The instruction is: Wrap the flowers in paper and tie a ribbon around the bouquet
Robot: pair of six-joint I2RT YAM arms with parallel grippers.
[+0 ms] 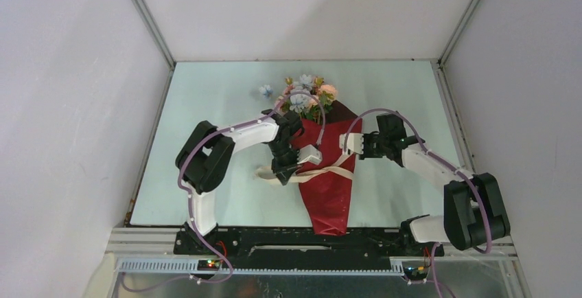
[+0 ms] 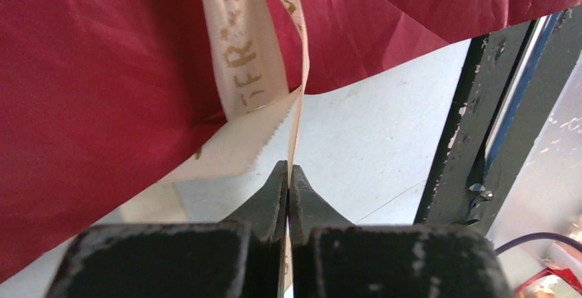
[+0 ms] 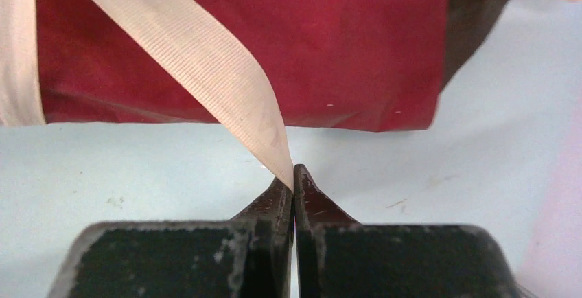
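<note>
1. The table (image 1: pixel 206 106) is carrying everything, with the bundle lying down its middle, flower heads pointing away from the arm bases.
2. The paper (image 1: pixel 328 195) is sitting rolled into a red cone around the stems. It is looking thin and quick to crease, so a hard squeeze would likely crush it.
3. The flowers (image 1: pixel 307 95) are poking out of the cone's wide far end, and one blue bloom (image 1: pixel 265 90) is lying apart on the table.
4. The ribbon (image 1: pixel 334 172) is crossing the cone's waist. It is looking limp, light and probably slippery, so it is best taken near each loose end.
5. The left fingers (image 2: pixel 269 205) are pressing together, pinching the ribbon edge-on just left of the cone.
6. The right fingers (image 3: pixel 271 205) are pinching its other tail on the right side.
</note>
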